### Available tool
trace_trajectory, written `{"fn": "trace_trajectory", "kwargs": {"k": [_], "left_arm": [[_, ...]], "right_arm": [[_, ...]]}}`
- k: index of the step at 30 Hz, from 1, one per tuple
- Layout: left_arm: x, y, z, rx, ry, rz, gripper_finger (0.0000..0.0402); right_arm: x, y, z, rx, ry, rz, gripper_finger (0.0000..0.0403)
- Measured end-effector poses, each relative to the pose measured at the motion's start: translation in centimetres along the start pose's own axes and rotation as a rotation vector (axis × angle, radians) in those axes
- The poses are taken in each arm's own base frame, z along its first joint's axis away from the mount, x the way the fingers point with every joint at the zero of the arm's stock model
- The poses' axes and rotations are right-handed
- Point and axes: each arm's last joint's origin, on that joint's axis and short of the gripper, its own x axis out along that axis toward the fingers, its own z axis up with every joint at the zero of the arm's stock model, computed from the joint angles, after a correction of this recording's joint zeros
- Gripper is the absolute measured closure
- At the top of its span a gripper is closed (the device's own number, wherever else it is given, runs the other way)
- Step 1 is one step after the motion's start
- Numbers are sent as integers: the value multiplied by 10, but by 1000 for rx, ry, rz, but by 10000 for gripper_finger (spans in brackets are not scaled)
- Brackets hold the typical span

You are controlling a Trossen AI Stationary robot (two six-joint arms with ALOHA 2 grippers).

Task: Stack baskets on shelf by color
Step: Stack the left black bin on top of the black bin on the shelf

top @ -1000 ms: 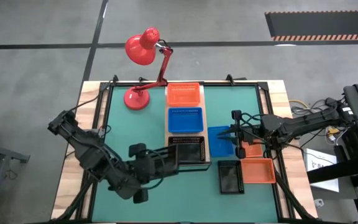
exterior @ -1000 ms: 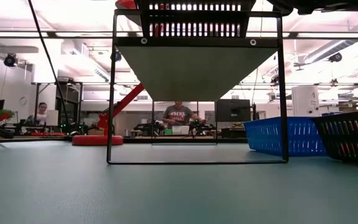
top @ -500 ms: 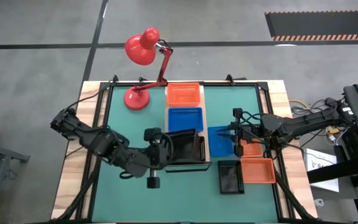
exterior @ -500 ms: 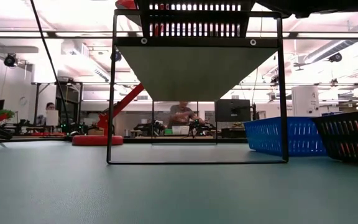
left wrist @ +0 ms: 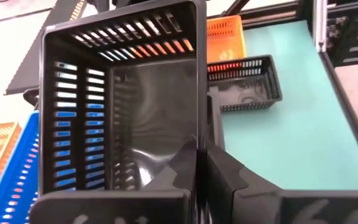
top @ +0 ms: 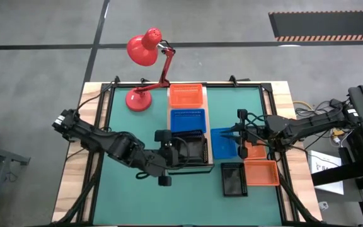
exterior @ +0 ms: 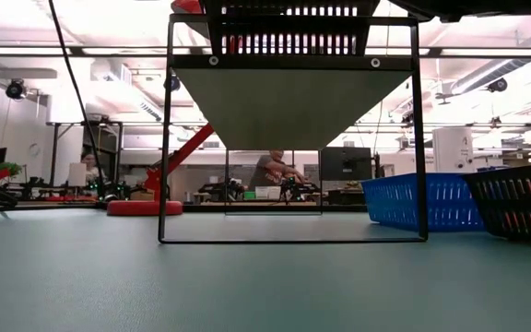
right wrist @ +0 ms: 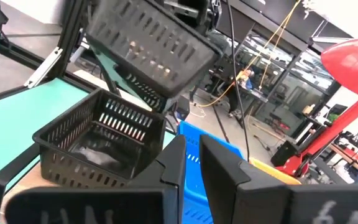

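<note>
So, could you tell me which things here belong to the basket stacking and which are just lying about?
Job: shelf; orange basket, blue basket, black basket on it; second black basket in left hand; loose blue basket, loose black basket, loose orange basket on mat.
Lying about: red lamp; person behind the table.

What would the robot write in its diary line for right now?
left gripper: shut on black basket, held above shelf | right gripper: nearly shut, empty, above blue basket beside shelf
</note>
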Motion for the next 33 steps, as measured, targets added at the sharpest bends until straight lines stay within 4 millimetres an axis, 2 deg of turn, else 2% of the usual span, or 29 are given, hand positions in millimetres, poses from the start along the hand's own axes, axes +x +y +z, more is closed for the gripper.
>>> {"fn": "trace_trajectory", "kwargs": {"k": [4, 13, 23, 28, 33], "left_arm": [[4, 0, -3, -3, 2, 9, 399], [5, 3, -2, -9, 1, 18, 364], [32, -3, -9, 51, 61, 47, 338], [29, -3, -8, 69, 56, 42, 318], [8, -6, -7, 79, 32, 12, 313]], "right_arm": [[0, 0, 0, -1, 1, 1, 365], [0, 0, 0, -1, 1, 0, 365], [0, 0, 0, -1, 4, 1, 365], [0, 1, -1, -2, 11, 6, 365], [0, 1, -1, 5, 13, 6, 365]]}}
